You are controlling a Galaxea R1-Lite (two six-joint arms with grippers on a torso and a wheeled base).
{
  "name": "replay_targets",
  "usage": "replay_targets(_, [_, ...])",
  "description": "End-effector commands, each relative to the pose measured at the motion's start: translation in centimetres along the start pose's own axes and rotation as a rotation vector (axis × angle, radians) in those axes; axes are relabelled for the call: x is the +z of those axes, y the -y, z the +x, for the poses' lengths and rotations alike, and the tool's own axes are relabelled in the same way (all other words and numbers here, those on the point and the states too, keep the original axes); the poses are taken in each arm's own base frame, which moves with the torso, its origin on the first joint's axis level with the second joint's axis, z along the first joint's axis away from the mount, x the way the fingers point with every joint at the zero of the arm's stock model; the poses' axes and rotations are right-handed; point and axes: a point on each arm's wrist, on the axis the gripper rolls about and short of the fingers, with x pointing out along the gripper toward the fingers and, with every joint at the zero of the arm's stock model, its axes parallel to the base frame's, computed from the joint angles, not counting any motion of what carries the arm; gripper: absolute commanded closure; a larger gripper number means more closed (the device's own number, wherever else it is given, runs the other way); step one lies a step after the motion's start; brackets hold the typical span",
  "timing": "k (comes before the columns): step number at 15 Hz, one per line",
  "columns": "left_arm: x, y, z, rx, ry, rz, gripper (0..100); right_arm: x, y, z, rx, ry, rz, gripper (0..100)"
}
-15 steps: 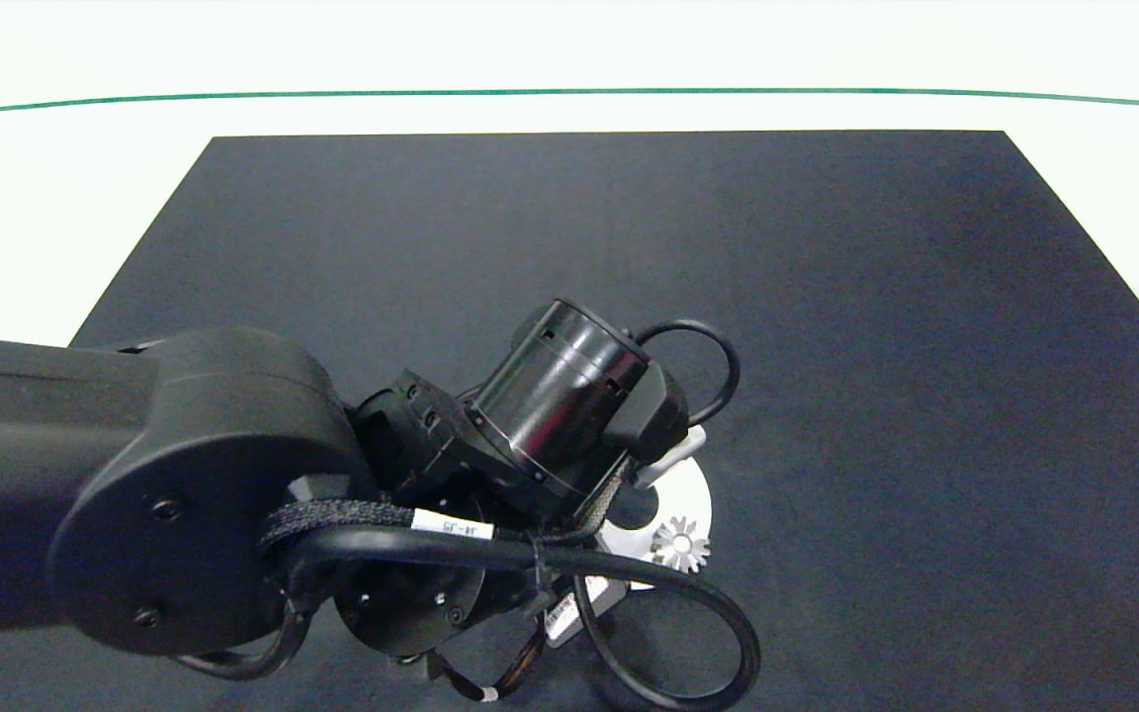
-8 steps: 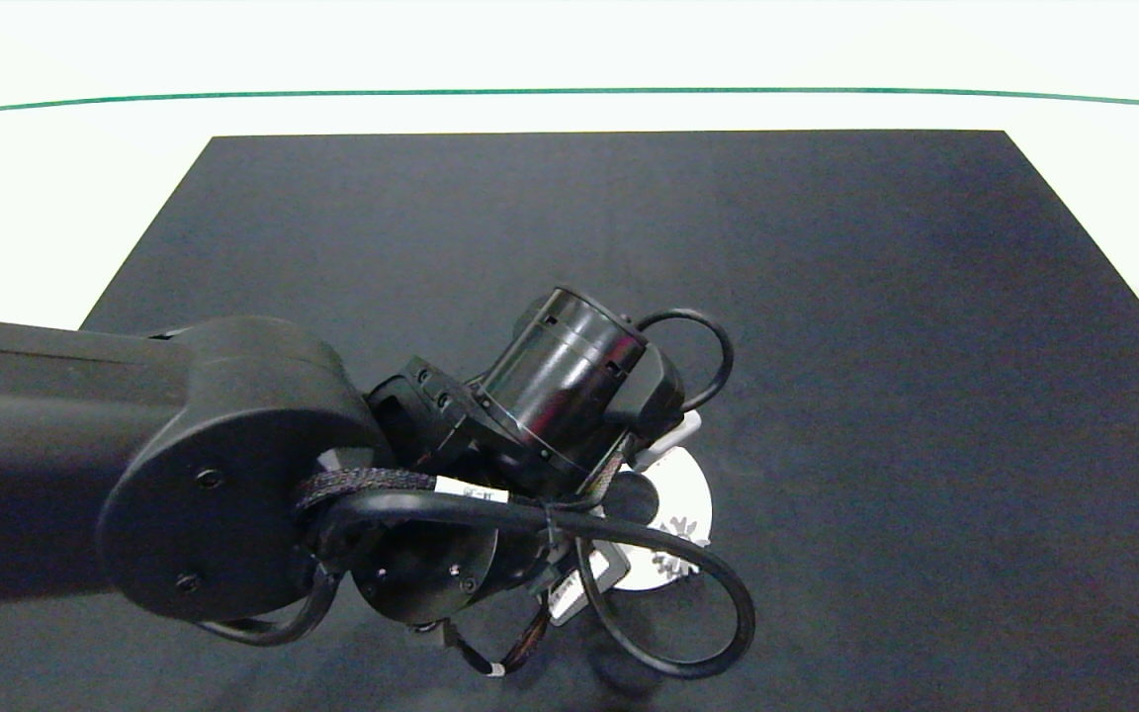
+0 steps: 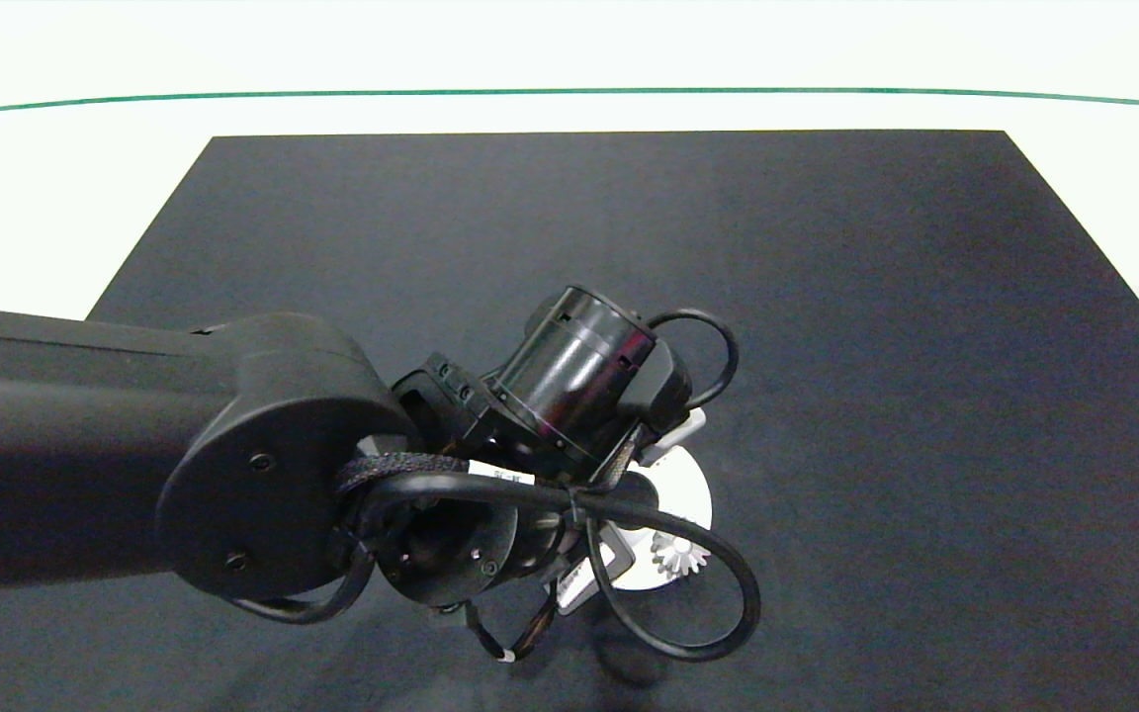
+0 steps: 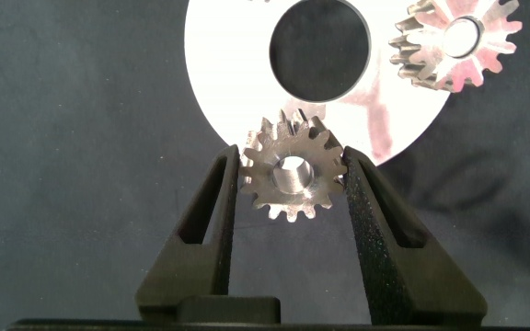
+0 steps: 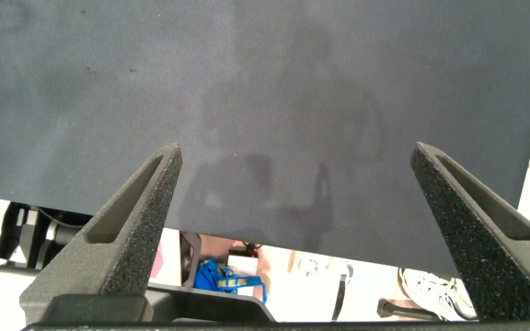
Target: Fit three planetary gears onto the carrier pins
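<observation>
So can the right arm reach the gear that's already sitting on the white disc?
Probably not easily. The right gripper hangs open off by the mat's edge, and the left gripper, holding a gear, hovers over the white disc beside the seated gear.

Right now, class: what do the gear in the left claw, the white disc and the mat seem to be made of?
Gear in the left claw: likely steel, dull silver with glints on its teeth. White disc: smooth and glossy, reflecting pink; plastic or coated metal, unclear. Mat: dark, matte, no glare, perhaps rubber or felt.
</observation>
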Motion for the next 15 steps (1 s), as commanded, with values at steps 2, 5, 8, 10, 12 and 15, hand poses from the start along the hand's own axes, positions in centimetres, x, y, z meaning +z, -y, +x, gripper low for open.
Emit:
replay_targets(2, [-0.25,-0.47,-0.18,0.007,-0.012,-0.003,100,-0.08,-0.01,0.03,0.000,-0.005,-0.003,0])
replay_targets(5, [-0.27,-0.51,-0.42,0.007,-0.010,-0.003,100,-0.03,0.00,0.00,0.000,-0.002,0.000,0])
replay_targets(8, [-0.30,-0.47,-0.34,0.006,-0.013,-0.001,100,-0.08,0.00,0.01,0.000,-0.002,0.000,0])
replay_targets(10, [-0.42,-0.46,-0.26,0.005,-0.019,0.000,100,-0.09,0.00,0.01,0.000,-0.003,0.000,0])
replay_targets(12, [-0.48,-0.53,-0.21,0.007,-0.022,-0.002,100,-0.09,0.00,0.01,0.000,-0.003,0.000,0])
replay_targets(15, [-0.59,-0.91,-0.12,0.014,-0.026,-0.011,100,-0.09,0.00,0.01,0.000,-0.003,0.000,0])
